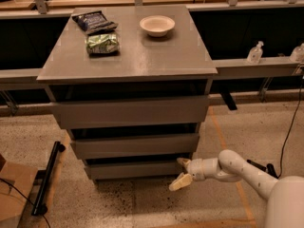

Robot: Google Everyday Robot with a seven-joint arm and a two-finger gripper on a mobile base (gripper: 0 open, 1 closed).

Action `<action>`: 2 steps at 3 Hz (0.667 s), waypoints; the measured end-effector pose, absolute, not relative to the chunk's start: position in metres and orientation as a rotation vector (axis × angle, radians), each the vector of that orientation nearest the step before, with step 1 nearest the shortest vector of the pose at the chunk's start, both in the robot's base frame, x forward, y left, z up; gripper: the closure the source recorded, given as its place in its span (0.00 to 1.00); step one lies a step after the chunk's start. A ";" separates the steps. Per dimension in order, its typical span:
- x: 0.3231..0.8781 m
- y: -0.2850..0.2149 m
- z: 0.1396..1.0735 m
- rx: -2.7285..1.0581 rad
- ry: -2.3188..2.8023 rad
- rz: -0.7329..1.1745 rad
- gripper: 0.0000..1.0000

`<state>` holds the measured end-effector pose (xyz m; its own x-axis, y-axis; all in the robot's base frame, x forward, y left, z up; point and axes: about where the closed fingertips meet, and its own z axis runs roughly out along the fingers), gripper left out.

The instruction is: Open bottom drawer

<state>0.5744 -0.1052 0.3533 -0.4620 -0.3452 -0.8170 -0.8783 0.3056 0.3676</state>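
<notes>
The bottom drawer (pixel 135 169) is the lowest and narrowest of three plain grey drawer fronts under a grey table. Its front sits just below the middle drawer (pixel 135 146), with a dark gap above it. My gripper (pixel 181 172) reaches in from the lower right on a white arm (pixel 237 167). It is at the drawer's right end, close to the floor. Its two pale fingers are spread apart, one finger (pixel 184 162) near the drawer's top right corner and the other (pixel 180 182) lower, over the floor. Nothing is held.
On the grey table top (pixel 142 56) lie a dark snack bag (pixel 93 21), a green snack bag (pixel 102 42) and a white bowl (pixel 157 25). A black bar (pixel 46 179) lies on the speckled floor at left. Small bottles (pixel 255 52) stand on a shelf at right.
</notes>
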 end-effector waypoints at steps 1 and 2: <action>0.585 -0.102 0.341 -1.038 1.961 1.088 0.00; 0.595 -0.107 0.335 -0.983 1.946 1.065 0.00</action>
<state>0.5946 -0.1066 0.3347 -0.4670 -0.2823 -0.8380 -0.8580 0.3737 0.3523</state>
